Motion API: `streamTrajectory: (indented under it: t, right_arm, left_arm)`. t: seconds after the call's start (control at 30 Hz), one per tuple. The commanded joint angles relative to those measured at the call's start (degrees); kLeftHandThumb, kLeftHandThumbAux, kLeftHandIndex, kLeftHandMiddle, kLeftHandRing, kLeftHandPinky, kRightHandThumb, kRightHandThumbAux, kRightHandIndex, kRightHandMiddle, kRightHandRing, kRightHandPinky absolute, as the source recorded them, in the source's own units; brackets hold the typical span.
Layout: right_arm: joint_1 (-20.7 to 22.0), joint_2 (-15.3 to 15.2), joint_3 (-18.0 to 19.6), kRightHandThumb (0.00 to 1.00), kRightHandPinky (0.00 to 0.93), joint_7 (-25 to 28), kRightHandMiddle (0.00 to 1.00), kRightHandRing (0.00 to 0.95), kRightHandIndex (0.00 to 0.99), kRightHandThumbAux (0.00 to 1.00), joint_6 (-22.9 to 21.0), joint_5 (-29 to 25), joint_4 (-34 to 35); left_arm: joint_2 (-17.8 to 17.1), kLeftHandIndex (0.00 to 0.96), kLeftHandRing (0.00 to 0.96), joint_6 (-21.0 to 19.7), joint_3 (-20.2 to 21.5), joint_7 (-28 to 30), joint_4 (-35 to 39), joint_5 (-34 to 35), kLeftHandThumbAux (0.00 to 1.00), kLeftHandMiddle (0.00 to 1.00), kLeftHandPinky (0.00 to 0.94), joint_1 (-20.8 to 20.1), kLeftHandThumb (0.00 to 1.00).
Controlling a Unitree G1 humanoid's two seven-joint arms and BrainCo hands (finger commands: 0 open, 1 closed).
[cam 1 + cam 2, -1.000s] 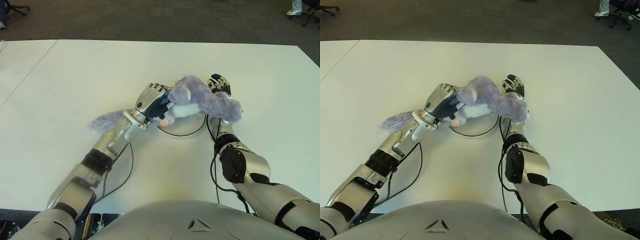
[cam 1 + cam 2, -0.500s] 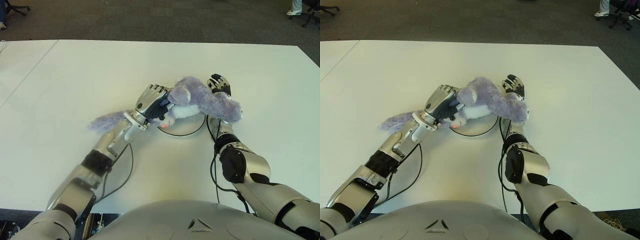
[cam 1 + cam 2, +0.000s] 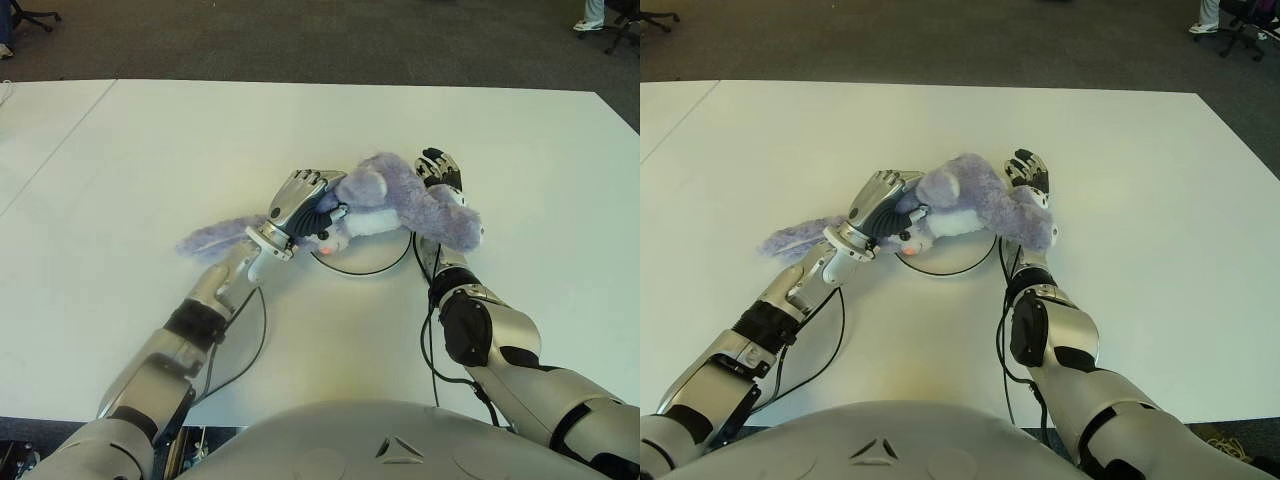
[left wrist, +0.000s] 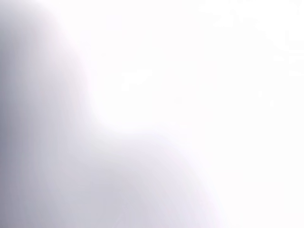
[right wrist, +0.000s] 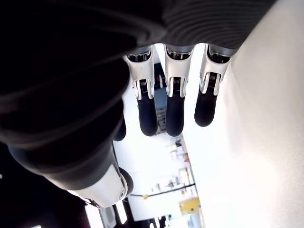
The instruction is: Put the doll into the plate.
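A fluffy lavender doll (image 3: 405, 198) with a white belly lies across a white plate (image 3: 372, 266) with a dark rim, in the middle of the white table (image 3: 150, 150). Its long ears trail off the plate to the left. My left hand (image 3: 300, 205) is curled on the doll's left part, above the plate's left edge. My right hand (image 3: 441, 168) shows behind the doll's right end, fingers (image 5: 175, 107) straight and holding nothing. The left wrist view shows only a pale lavender blur.
Black cables (image 3: 255, 340) run from both wrists over the table toward me. A seam (image 3: 60, 140) splits the table at the left. Dark carpet lies beyond the far edge, with a chair base (image 3: 30, 15) at the far left and a person's foot (image 3: 590, 22) at the far right.
The left hand has begun to open almost in place, and the doll lies much as before. The right hand has stayed where it was.
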State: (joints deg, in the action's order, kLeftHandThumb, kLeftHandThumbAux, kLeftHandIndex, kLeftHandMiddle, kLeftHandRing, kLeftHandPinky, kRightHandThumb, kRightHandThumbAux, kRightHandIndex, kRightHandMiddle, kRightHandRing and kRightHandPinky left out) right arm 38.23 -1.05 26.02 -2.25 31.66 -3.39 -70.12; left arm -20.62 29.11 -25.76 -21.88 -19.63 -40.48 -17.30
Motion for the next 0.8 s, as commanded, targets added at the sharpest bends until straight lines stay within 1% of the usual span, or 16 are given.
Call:
streamTrajectory:
  t: [0.03,0.07,0.1,0.13,0.17,0.37,0.5,0.63,0.8]
  right_arm:
    - [-13.2,4.41,1.18,0.498,0.229,-1.14,0.242,0.231,0.281,0.85,-7.71,-1.3,-8.01]
    - [-13.21,4.41,1.17,0.498,0.224,-1.17,0.241,0.229,0.278,0.847,-7.69,-1.27,-8.01]
    - [-13.23,4.4,1.09,0.498,0.223,-1.23,0.241,0.228,0.278,0.847,-7.65,-1.18,-8.01]
    - [-13.25,4.38,1.0,0.498,0.218,-1.3,0.241,0.226,0.278,0.846,-7.63,-1.08,-8.02]
    - [-13.24,4.4,0.93,0.498,0.214,-1.37,0.24,0.225,0.277,0.847,-7.63,-1.0,-8.02]
    - [-13.25,4.43,0.77,0.5,0.203,-1.47,0.239,0.222,0.271,0.856,-7.53,-0.84,-8.02]
    - [-13.24,4.43,0.77,0.501,0.198,-1.36,0.236,0.218,0.277,0.867,-7.52,-0.85,-8.02]
    - [-13.19,4.49,0.74,0.505,0.203,-1.39,0.236,0.215,0.28,0.867,-7.53,-0.82,-8.03]
    - [-13.17,4.51,0.8,0.515,0.209,-1.38,0.236,0.216,0.285,0.865,-7.6,-0.88,-8.03]
  left_arm:
    - [-0.13,0.061,0.167,-0.14,-2.32,3.33,-6.13,-1.06,0.37,0.154,0.161,2.43,0.403]
    - [-0.19,0.036,0.101,-0.08,-2.18,3.83,-6.14,-0.74,0.366,0.103,0.087,2.32,0.383]
    - [-0.48,0.031,0.09,0.05,-1.86,4.96,-5.86,0.05,0.366,0.095,0.074,2.09,0.379]
    - [-0.82,0.007,0.051,0.17,-1.49,6.15,-5.4,0.88,0.362,0.062,0.018,1.88,0.357]
    - [-1.08,0.001,0.032,0.32,-1.24,6.87,-5.21,1.44,0.359,0.045,0.004,1.68,0.343]
    - [-1.95,0.0,0.009,1.28,-0.76,9.29,-5.13,3.27,0.353,0.021,0.0,1.14,0.321]
    - [-2.25,0.0,0.015,2.16,-0.49,10.75,-5.42,4.59,0.375,0.022,0.0,0.74,0.282]
    - [-2.43,0.0,0.023,3.9,-0.06,11.42,-6.53,6.09,0.405,0.028,0.0,0.15,0.274]
    - [-2.53,0.0,0.026,4.96,0.33,11.94,-7.5,6.81,0.42,0.03,0.0,-0.37,0.267]
